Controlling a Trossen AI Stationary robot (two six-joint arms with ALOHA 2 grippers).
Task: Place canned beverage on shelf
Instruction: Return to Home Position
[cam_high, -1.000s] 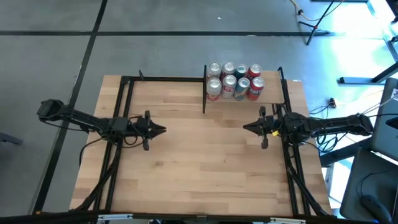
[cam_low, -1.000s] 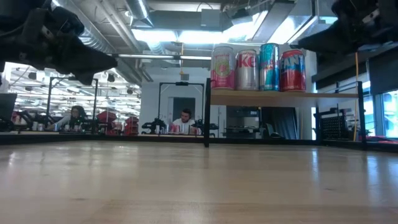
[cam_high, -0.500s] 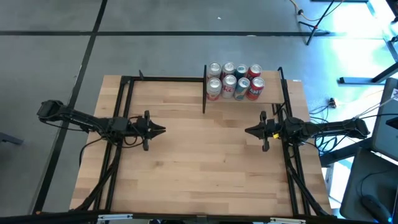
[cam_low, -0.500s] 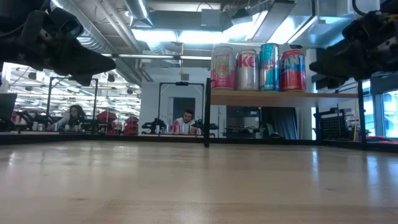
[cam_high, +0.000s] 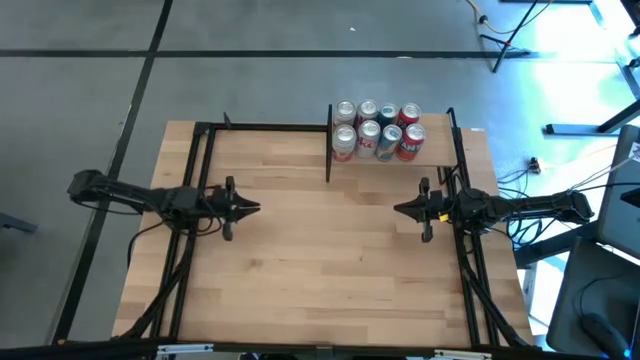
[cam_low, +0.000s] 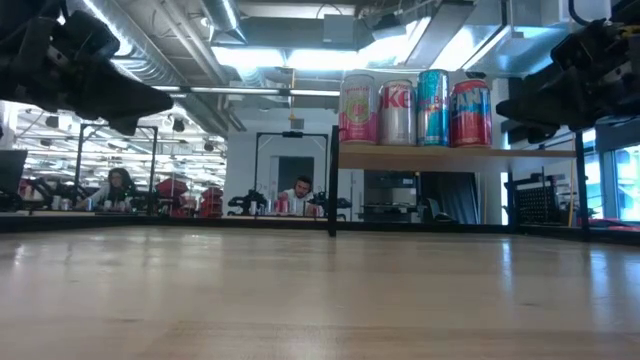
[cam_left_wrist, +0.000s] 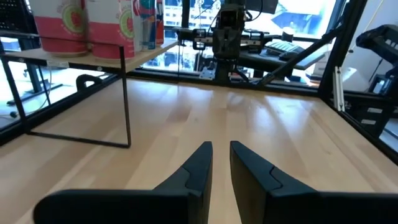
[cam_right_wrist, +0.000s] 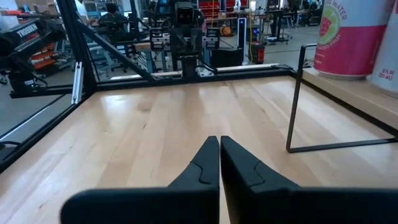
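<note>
Several beverage cans (cam_high: 377, 130) stand upright in two rows on the raised light-wood shelf (cam_high: 440, 152) at the table's far right; the low view shows them (cam_low: 415, 108) on the board (cam_low: 450, 154). My left gripper (cam_high: 258, 208) hovers level over the table's left half, pointing right. A narrow gap shows between its fingers (cam_left_wrist: 220, 144), with nothing in it. My right gripper (cam_high: 396, 210) hovers level over the right half, in front of the shelf, pointing left. Its fingers (cam_right_wrist: 219, 140) are shut on nothing.
Thin black posts (cam_high: 329, 150) carry the shelf, and black frame rails (cam_high: 200, 170) run along the table's sides. Bare tabletop (cam_high: 320, 250) lies between the two grippers. A person (cam_low: 300, 192) sits in the room beyond the table.
My right gripper has come down and drawn back a little toward the table's right edge, staying shut and level. The cans on the shelf have not moved.
</note>
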